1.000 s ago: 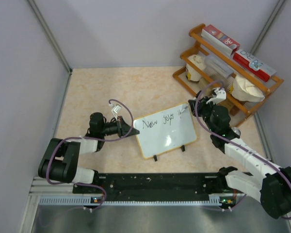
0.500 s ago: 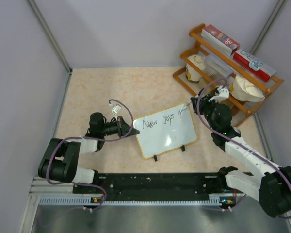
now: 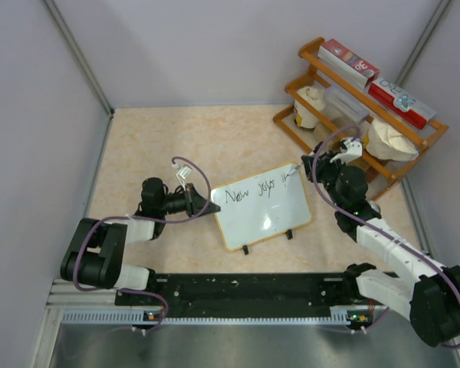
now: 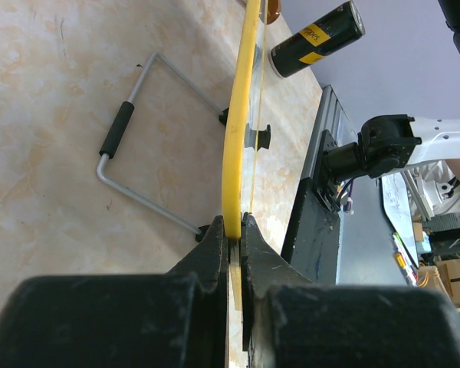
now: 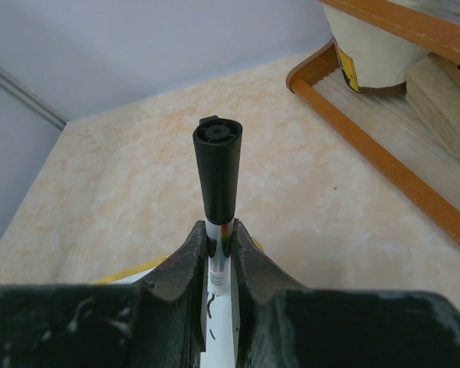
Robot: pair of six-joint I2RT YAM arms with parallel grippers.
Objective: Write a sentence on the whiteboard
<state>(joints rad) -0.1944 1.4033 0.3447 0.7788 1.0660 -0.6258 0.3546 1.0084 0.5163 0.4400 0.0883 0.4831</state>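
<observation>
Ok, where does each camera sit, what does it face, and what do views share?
Top external: above, behind the bases, looking down on both arms and the whiteboard.
Left wrist: behind the left gripper, sighting along the whiteboard's clamped edge.
Right wrist: behind the right gripper, looking past its held marker toward the wooden rack.
Shared: the whiteboard, in all three.
</observation>
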